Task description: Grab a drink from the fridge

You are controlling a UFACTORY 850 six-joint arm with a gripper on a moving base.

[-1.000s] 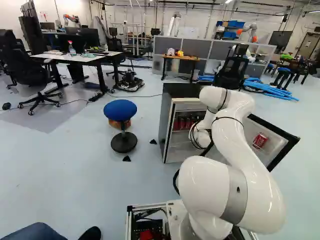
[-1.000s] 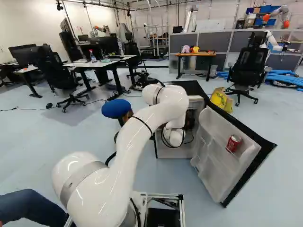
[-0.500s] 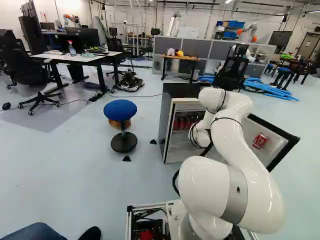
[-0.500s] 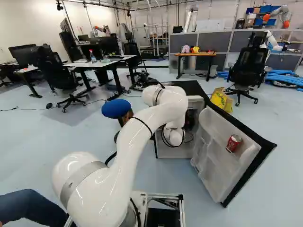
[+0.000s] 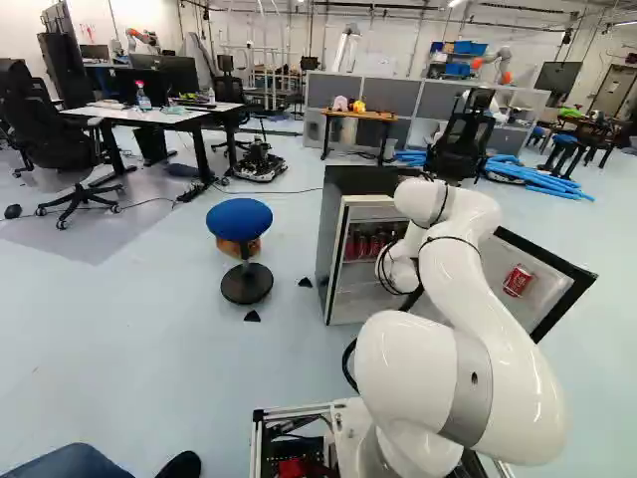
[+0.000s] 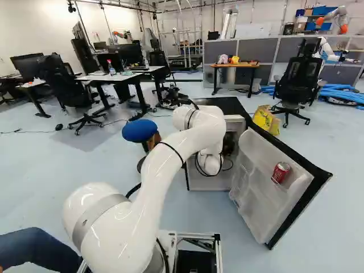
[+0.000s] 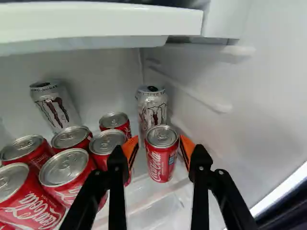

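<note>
In the fridge [image 5: 344,181], the gripper [image 7: 159,146] holds its fingers apart, a red can [image 7: 161,160] between their tips and a silver can [image 7: 152,103] behind it. More red cans [image 7: 67,170] crowd beside; the door [image 6: 259,213] holds another [image 6: 281,172].

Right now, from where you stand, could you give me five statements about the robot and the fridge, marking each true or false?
1. The fridge door is shut. False: it stands open.
2. A red can is between the robot's fingers. True.
3. The fingers are squeezing that can. False: they stand open, with a gap beside it.
4. A silver can stands behind that red can. True.
5. The stool's seat is red. False: it is blue.
</note>
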